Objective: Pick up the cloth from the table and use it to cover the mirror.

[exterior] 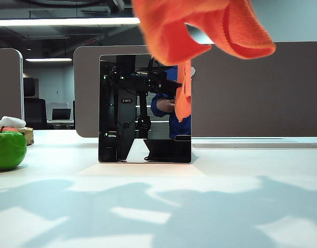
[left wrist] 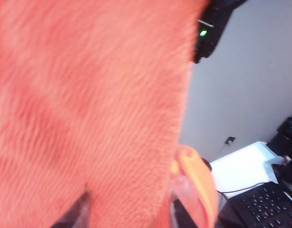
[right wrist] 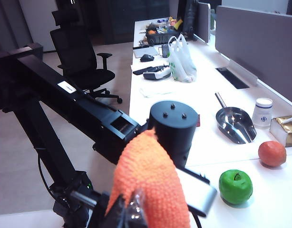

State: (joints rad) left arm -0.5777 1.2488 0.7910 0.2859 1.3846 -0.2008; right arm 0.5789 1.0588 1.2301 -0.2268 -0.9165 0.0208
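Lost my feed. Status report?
Right gripper shut on cloth; left gripper on it too. Cloth above mirror, not draped. Nothing blocking.

Fuzzy, ribbed orange microfibre cloth point(exterior: 200, 31) – soft and matt. The mirror point(exterior: 144, 108) has a glossy, dark reflective face. The white table point(exterior: 200, 206) is smooth with a slight sheen. The green apple point(exterior: 8, 150) looks shiny, plastic-like.

The white table point(exterior: 241, 206) carries the upright mirror point(exterior: 144, 108) below the raised jaws. A green apple point(exterior: 8, 150) sits off to their left, beside a red fruit.
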